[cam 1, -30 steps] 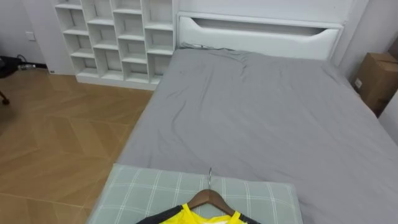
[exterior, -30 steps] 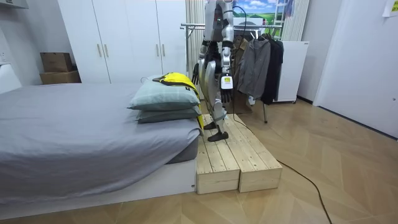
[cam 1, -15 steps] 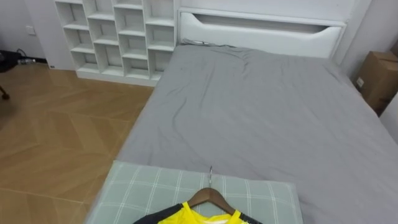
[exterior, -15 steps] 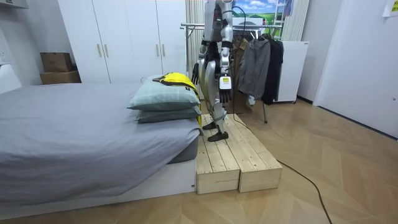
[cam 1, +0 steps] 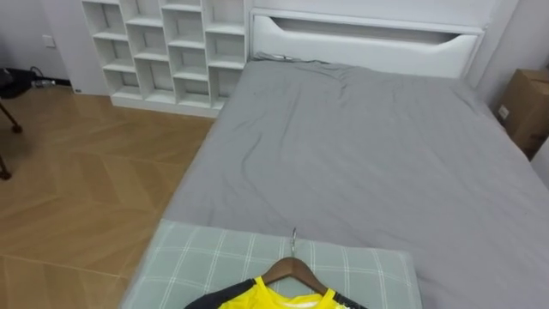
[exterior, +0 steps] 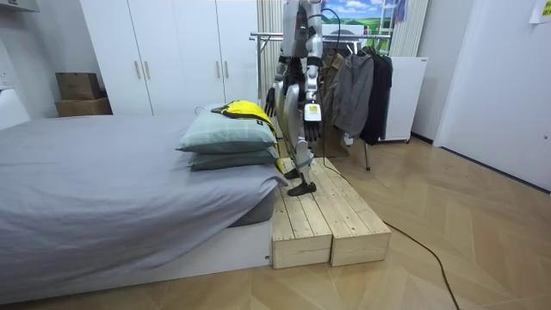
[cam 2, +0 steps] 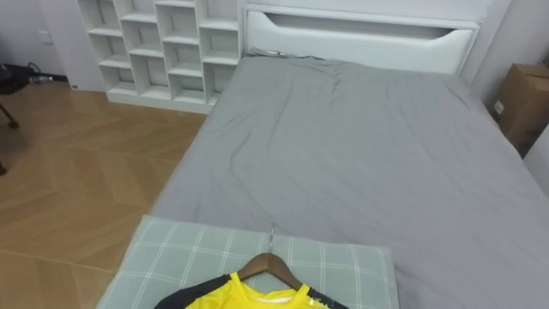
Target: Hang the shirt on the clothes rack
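Grey bed (cam 1: pixel 360 154); yellow shirt (cam 1: pixel 268 300), hanger (cam 1: pixel 292 269) at pillow (cam 1: pixel 206 266) edge (robot hands (exterior: pixel 313 127): open).

No legible text, number or sign appears. The cardboard box (cam 1: pixel 525 103) beside the bed (cam 1: pixel 369 172) bears a small label (cam 1: pixel 500 112), unreadable.

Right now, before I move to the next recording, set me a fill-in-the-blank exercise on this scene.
1. The yellow shirt is on a ____ whose hook points toward the headboard.
2. It lies on a green checked ____.
3. The bed sheet is ____.
4. The robot stands on a ____ platform.
Missing: hanger, pillow, grey, wooden.
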`<state>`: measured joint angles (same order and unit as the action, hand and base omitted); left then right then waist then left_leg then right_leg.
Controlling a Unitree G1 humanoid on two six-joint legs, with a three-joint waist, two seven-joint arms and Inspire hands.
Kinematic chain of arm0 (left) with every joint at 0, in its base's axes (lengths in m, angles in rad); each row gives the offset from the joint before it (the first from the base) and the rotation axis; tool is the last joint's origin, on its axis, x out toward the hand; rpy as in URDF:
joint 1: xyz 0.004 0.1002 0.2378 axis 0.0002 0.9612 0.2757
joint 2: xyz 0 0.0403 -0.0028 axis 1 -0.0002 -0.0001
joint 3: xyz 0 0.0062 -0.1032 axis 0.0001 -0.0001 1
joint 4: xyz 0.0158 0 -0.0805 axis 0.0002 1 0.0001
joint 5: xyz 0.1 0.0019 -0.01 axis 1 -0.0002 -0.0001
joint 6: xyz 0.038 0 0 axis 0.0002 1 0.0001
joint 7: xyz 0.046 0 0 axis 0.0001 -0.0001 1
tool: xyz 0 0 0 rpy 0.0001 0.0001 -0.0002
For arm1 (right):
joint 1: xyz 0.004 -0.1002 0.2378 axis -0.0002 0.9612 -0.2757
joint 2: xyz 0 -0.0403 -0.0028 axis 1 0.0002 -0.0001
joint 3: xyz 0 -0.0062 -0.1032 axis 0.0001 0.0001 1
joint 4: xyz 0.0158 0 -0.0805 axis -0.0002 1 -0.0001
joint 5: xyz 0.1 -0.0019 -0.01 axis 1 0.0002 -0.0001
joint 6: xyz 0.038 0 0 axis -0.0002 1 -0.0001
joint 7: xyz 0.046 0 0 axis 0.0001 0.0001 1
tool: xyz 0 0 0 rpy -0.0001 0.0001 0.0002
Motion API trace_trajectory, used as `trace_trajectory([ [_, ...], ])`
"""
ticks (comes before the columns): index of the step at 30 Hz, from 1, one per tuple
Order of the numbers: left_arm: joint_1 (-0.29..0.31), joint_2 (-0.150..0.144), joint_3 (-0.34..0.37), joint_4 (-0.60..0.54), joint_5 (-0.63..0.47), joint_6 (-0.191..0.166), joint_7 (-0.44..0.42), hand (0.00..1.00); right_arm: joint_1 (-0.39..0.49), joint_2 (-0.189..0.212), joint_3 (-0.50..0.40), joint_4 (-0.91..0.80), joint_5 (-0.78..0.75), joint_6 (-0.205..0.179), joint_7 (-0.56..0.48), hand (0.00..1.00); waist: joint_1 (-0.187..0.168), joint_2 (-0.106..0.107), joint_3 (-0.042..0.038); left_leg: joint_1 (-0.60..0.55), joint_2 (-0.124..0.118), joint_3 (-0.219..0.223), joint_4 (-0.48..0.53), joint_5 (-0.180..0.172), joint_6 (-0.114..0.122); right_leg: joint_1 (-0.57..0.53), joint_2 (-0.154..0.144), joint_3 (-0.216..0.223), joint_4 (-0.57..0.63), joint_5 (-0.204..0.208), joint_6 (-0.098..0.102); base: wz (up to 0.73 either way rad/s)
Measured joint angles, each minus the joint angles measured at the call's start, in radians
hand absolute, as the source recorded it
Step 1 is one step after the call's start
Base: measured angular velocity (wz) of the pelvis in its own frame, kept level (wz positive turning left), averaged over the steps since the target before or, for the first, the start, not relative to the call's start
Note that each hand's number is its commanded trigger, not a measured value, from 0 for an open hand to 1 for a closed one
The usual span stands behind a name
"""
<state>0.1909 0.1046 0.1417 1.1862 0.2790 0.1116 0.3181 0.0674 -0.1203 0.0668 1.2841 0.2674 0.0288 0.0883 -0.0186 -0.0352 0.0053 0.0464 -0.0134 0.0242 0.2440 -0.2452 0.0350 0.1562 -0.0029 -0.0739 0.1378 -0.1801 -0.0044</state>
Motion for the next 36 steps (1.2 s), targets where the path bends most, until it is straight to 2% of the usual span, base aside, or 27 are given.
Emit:
trace_trajectory([
  [4,-0.006,0.007,0.014,-0.022,0.031,-0.04,0.084,0.0,0.001,-0.001,0.0,0.004,0.001,-0.016,0.0,0.0,-0.003,0.0,0.0,0.0,0.0,-0.003,-0.003,0.0,-0.001,0.001,0.0,-0.009,-0.002,0.0,0.0,0.0],
  [7,-0.005,0.012,0.021,-0.079,0.043,-0.058,0.166,0.0,0.002,-0.001,0.001,0.004,0.001,-0.019,-0.005,0.0,-0.004,-0.002,-0.0004,0.006,0.0,-0.002,-0.008,0.003,-0.001,0.003,-0.001,-0.01,-0.002,0.0,0.0,0.0],
  [10,-0.015,0.025,0.022,-0.119,0.071,-0.091,0.25,0.0,0.001,-0.001,0.003,0.003,-0.001,-0.022,-0.011,0.0,-0.002,-0.002,-0.0004,0.01,0.0,-0.003,-0.01,0.003,-0.001,0.005,0.0,-0.009,-0.002,0.0,0.0,-0.04],
  [13,-0.032,0.025,0.021,-0.146,0.153,-0.119,0.339,0.0,0.002,-0.001,0.01,-0.002,-0.007,-0.027,-0.012,0.0,-0.003,-0.002,-0.0006,0.009,-0.001,-0.004,-0.013,0.003,-0.001,0.002,0.0,-0.009,-0.002,0.0,0.0,0.0],
  [18,-0.039,0.025,-0.006,-0.176,0.213,-0.128,0.393,0.0,0.001,-0.001,0.009,-0.006,-0.011,-0.027,-0.012,0.0,-0.01,0.0,-0.0018,-0.001,-0.002,-0.013,-0.007,0.003,-0.001,0.0,0.0,-0.021,-0.003,0.0,0.0,0.05],
  [21,-0.039,0.025,-0.033,-0.184,0.265,-0.147,0.423,0.0,0.001,-0.005,0.008,-0.006,-0.024,-0.033,-0.013,0.0,-0.01,0.008,-0.0071,-0.001,-0.002,-0.016,-0.007,0.003,-0.001,-0.001,0.0,-0.026,-0.003,0.0,0.0,0.04],
  [24,-0.039,0.025,-0.064,-0.199,0.307,-0.148,0.439,0.0,0.001,-0.007,0.007,-0.007,-0.039,-0.041,-0.015,0.0,-0.017,0.017,-0.0089,-0.001,-0.002,-0.017,-0.006,0.003,-0.001,0.0,0.0,-0.029,-0.003,0.0,0.0,0.0],
  [30,-0.034,0.025,-0.103,-0.286,0.373,-0.149,0.474,0.0,-0.003,-0.007,0.008,-0.012,-0.046,-0.04,-0.017,0.0,-0.038,0.013,-0.0117,0.0,-0.003,-0.019,-0.008,0.004,-0.003,0.0,-0.001,-0.035,-0.004,0.0,0.0,0.0],
  [36,-0.037,0.025,-0.109,-0.287,0.391,-0.159,0.498,0.0,-0.007,-0.007,0.009,-0.011,-0.046,-0.039,-0.003,0.0,-0.055,0.002,-0.0112,0.001,-0.002,-0.018,-0.008,0.005,-0.004,-0.002,0.0,-0.034,-0.004,0.0,0.0,0.0],
])
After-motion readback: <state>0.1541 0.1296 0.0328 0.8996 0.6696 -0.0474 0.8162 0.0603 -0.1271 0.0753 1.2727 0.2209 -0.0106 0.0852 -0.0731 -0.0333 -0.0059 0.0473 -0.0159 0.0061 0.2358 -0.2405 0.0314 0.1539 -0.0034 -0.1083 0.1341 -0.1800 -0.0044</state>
